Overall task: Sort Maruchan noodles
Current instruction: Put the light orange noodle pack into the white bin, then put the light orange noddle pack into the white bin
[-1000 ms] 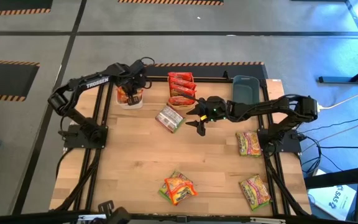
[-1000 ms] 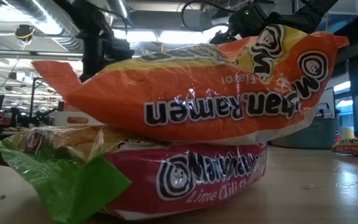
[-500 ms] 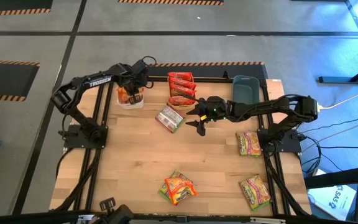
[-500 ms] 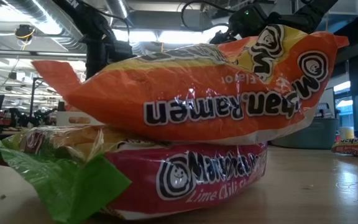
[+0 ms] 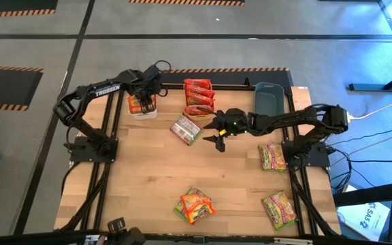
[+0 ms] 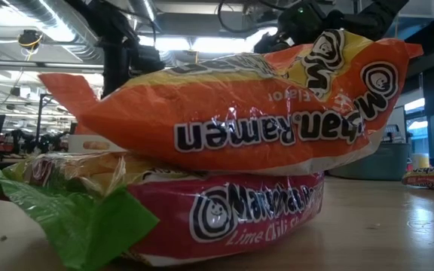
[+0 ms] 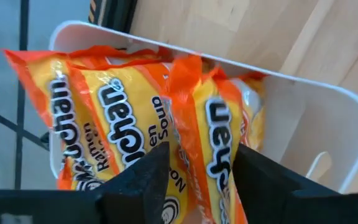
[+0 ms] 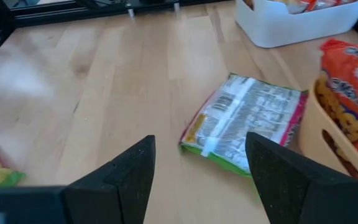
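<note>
Orange and red packets (image 6: 224, 143) sit stacked at the desk's (image 5: 141, 177) near edge, unsorted, with green-yellow ones (image 5: 278, 207) nearby. Mid-desk, the right pincer (image 5: 218, 131) hovers wide beside a face-down packet (image 8: 244, 121), probably its next pick. Farthest, the left pincer (image 5: 143, 99) stands over the white bin (image 7: 328, 137), fingers parted around an orange packet (image 7: 219, 155), which it has let go since a second earlier.
</note>
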Tool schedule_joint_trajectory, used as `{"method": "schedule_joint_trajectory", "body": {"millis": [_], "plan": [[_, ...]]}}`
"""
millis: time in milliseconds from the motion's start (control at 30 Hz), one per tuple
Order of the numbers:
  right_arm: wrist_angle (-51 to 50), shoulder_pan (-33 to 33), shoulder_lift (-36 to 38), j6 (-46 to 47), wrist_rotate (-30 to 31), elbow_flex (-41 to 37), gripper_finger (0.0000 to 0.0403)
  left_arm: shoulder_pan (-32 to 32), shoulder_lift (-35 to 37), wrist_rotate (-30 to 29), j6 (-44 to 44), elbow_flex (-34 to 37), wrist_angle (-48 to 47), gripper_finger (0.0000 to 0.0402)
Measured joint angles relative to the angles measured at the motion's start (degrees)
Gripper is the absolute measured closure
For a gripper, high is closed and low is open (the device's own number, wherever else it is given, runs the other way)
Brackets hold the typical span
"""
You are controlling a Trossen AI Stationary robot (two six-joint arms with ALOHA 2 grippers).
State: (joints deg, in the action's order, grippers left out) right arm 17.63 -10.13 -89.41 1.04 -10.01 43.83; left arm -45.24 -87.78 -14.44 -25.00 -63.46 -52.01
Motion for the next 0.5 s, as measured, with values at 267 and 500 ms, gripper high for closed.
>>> {"method": "schedule_joint_trajectory", "body": {"millis": [267,500], "plan": [[0.10,0.15,0.00,0.92,-0.03,0.00,0.0169,2.94,7.63,3.18,4.50,-0.02,0.85,0.0211],[1.71,0.52,0.00,5.58,-2.51,0.00,0.0169,12.04,14.56,22.89,16.18,-0.05,6.12,0.0214]]}}
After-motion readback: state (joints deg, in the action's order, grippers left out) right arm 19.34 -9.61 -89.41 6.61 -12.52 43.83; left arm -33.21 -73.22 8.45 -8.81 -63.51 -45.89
